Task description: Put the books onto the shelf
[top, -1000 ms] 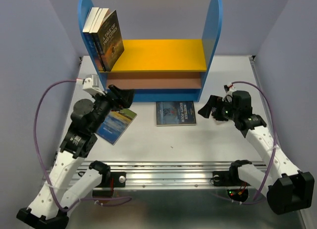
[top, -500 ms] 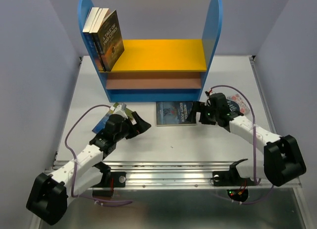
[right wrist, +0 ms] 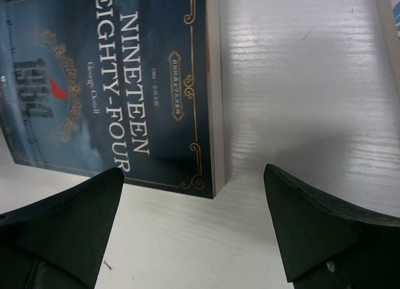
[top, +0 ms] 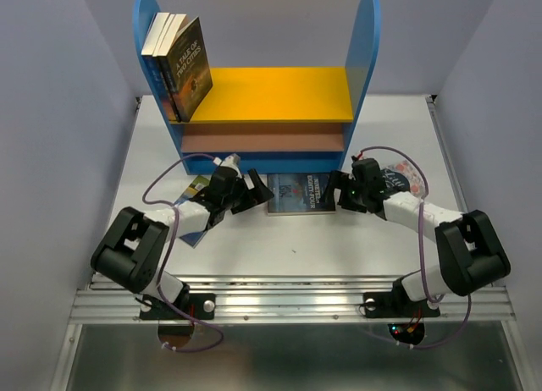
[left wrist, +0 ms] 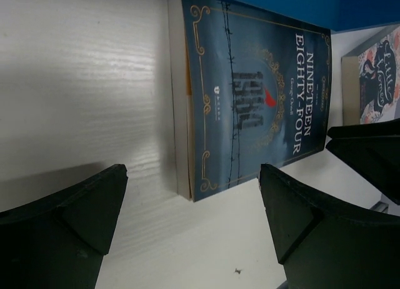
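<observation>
The shelf (top: 267,95) stands at the back, with three books (top: 178,65) leaning against its left blue panel on the yellow board. A dark blue book, Nineteen Eighty-Four (top: 301,192) (left wrist: 250,95) (right wrist: 112,82), lies flat on the table in front of the shelf. My left gripper (top: 254,190) (left wrist: 192,173) is open and low at the book's left edge. At the book's right edge my right gripper (top: 343,192) (right wrist: 194,173) is also open. Neither touches the book. Another book (top: 193,226) lies partly under my left arm, and a floral one (top: 398,178) (left wrist: 375,82) under my right arm.
The shelf's blue base (left wrist: 350,4) stands just behind the flat book. Grey walls close in the table on the left, right and back. The shelf's brown lower board (top: 262,140) carries nothing. My right gripper's fingers (left wrist: 369,151) show in the left wrist view.
Both arms have dropped low and reached inward to the Nineteen Eighty-Four book, the left from the left and the right from the right. Both grippers stayed open. The books have not moved.
</observation>
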Available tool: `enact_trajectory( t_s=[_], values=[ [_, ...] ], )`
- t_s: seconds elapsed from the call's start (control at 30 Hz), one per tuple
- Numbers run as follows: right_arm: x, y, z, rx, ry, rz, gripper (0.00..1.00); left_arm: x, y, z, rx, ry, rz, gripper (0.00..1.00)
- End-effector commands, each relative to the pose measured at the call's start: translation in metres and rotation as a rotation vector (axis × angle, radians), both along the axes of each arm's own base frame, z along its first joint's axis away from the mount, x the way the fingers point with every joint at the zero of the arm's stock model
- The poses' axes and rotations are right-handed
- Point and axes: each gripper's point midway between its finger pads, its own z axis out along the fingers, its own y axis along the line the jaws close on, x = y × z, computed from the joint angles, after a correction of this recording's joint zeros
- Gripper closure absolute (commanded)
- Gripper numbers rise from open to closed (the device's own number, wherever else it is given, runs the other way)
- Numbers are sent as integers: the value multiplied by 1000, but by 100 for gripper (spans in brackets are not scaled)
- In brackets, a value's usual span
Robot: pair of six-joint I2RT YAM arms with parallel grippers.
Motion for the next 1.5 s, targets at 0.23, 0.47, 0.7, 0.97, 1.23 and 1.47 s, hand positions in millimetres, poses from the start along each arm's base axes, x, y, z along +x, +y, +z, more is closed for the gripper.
enact_trajectory(
  t_s=[0.23, 0.47, 0.7, 0.97, 1.23, 1.47],
  values=[
    [26, 9, -12, 15, 24, -50, 0, 29, -37, -15, 41, -42, -114, 30],
    [14, 11, -23, 30, 63, -24, 0, 5, -51, -45, 59, 40, -166, 88],
    [8, 20, -15, 64, 53, 48, 0, -41, -56, -51, 60, 100, -220, 100],
    [-6, 38, -10, 78, 35, 266, 0, -114, -72, -67, 128, 191, -373, 100],
    [-14, 52, -3, 50, -5, 401, 0, -203, -75, -39, 85, 258, -492, 100],
    [14, 38, 11, -37, -58, 278, 0, -207, -83, 7, 82, 176, -485, 51]
  ],
)
